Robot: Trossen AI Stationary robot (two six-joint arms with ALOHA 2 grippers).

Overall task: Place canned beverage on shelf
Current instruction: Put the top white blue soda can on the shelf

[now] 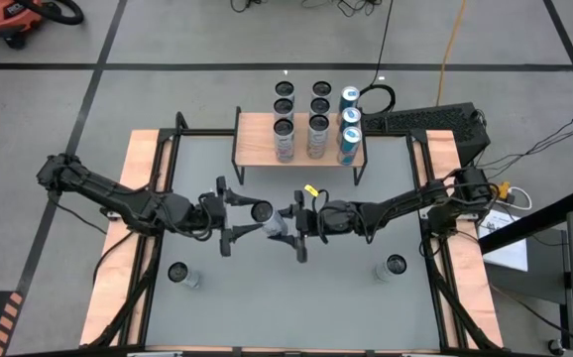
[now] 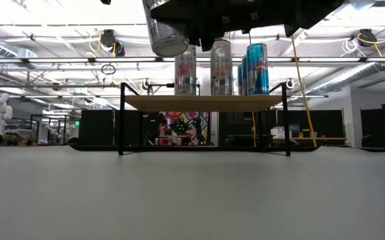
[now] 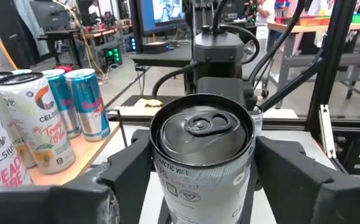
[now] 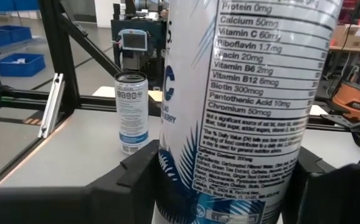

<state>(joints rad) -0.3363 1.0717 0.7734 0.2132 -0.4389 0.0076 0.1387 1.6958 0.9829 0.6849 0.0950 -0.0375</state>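
A white and silver can (image 1: 270, 218) is up in the air over the middle of the table, a little tilted, between my two grippers. In the low view the can (image 2: 166, 30) is above the level of the shelf top. My left gripper (image 1: 245, 216) comes at it from the table's left and my right gripper (image 1: 288, 224) from the right; only the right is shut on it. The shelf (image 1: 301, 139), a wood plank on thin black legs, stands at the table's far edge and carries several upright cans (image 1: 316, 124). My left gripper has the can's upper part (image 3: 158, 171), just below its top rim, between its two open fingers, not yet pinching it. The fingers come level from the table's left, across the can. The can is lifted clear of the table, its top (image 3: 208, 124) up. My right gripper pinches the can's printed side wall (image 4: 186, 174), lower down on the body, between its two fingers. The fingers come level from the table's right, across the can. The can stands roughly upright in the hold, clear of the table.
One can (image 1: 180, 274) stands on the table at the near left and another (image 1: 394, 266) at the near right. The shelf's three rows of cans (image 2: 219, 67) fill the plank's middle and right; its left part (image 1: 252, 134) is bare.
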